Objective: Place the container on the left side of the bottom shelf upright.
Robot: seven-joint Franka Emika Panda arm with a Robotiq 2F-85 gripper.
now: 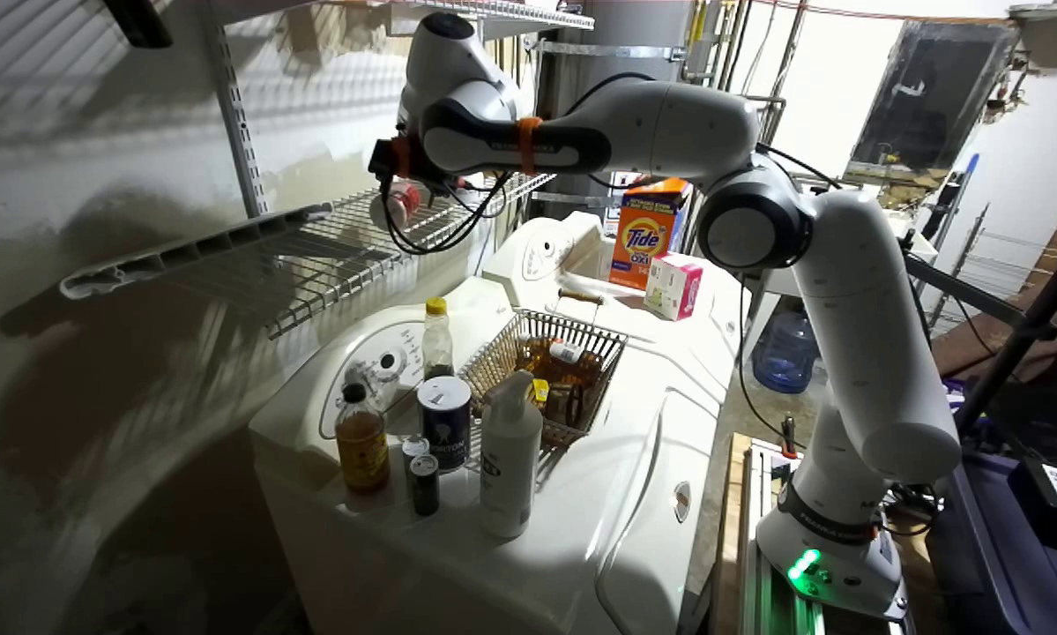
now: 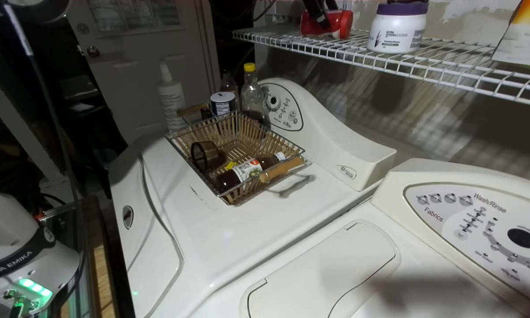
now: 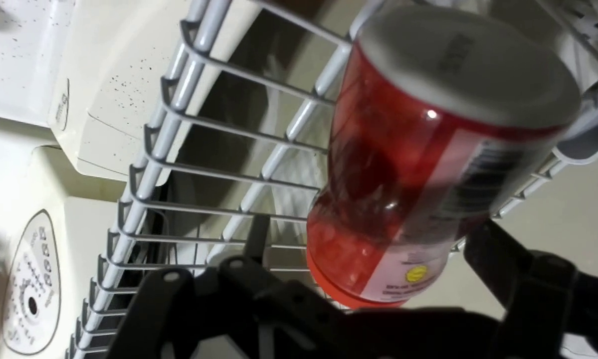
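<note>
The container point(image 3: 393, 174) is a clear jar with a red and pink label, a pale end and an orange-red cap. It lies on its side on the bottom shelf point(image 2: 362, 55), a white wire grid. It also shows in both exterior views, as a red jar point(image 2: 326, 24) and partly behind cables point(image 1: 391, 207). My gripper point(image 3: 371, 237) is open, with a finger on each side of the container at its capped end. A gap shows between the left finger and the jar; contact on the right is unclear. In an exterior view the dark fingers point(image 2: 320, 15) reach down over the jar.
A white tub with a purple lid point(image 2: 395, 33) and an orange-white box point(image 2: 521, 39) stand on the same shelf. A long bracket point(image 1: 193, 251) runs along its end. A higher wire shelf point(image 1: 528, 13) hangs above. Below are a basket point(image 2: 291, 148) and several bottles on the machine.
</note>
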